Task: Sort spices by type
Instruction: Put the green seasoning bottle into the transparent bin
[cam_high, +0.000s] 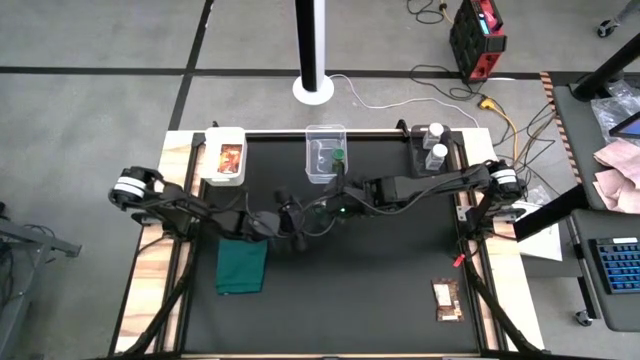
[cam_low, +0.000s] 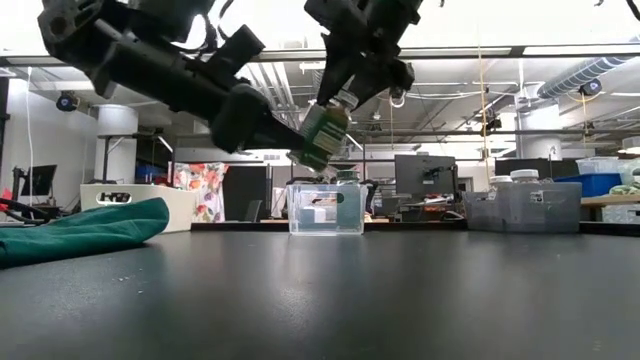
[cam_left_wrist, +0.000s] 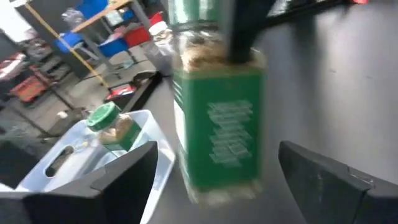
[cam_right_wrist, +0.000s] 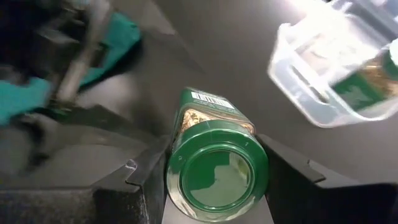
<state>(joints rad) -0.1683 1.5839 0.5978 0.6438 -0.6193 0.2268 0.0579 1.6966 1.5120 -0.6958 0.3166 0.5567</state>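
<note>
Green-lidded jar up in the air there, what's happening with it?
The right gripper holds a green-lidded jar by its lid end, above the table near the middle clear bin, which already has another green-lidded jar in it. The left gripper sits open just beside the held jar, fingers clear of it. Two white-lidded jars sit in the right bin, one packet in the left bin, and a second packet lies loose on the table.
</note>
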